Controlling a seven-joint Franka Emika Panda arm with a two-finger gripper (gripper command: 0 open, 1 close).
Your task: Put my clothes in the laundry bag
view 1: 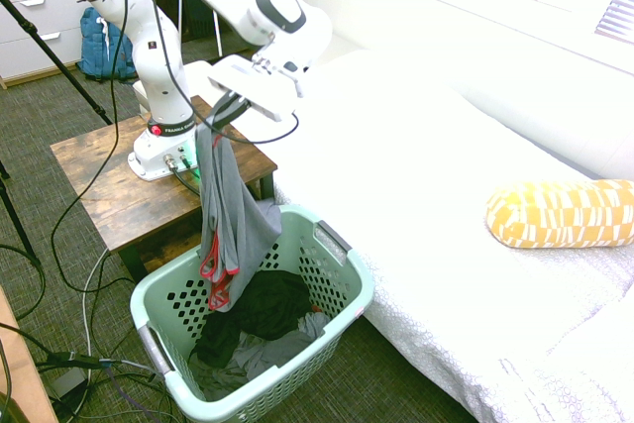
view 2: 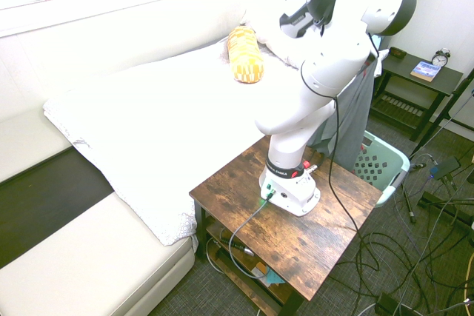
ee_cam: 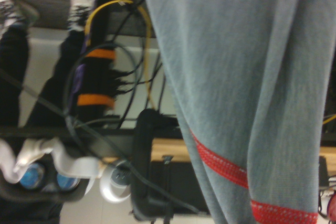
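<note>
The white arm reached out from its base on the wooden worktop (view 1: 109, 185), with the tool (view 1: 220, 118) clamped shut on the top of the grey garment with red trim (view 1: 233, 215). The garment hung straight down from the tool as a long narrow drape. Its lower, red-edged end dangled just inside the mouth of the mint-green laundry basket (view 1: 342, 284), at the rim nearest the worktop, and hung just above the black garment (view 1: 260, 309) lying there. A plain grey cloth (view 1: 272, 354) lay beside the black one on the basket floor.

The basket stood on the carpet in the gap between the worktop edge and the white bed (view 1: 436, 235); its far short rim sat close against the mattress side. A yellow patterned bolster (view 1: 560, 213) rested on the bed, well apart from the basket.

In the second exterior view the garment (view 2: 354, 120) showed behind the arm, over the basket (view 2: 385, 164). The wrist view showed the grey fabric (ee_cam: 236, 77) close up, crossed by red seams.
</note>
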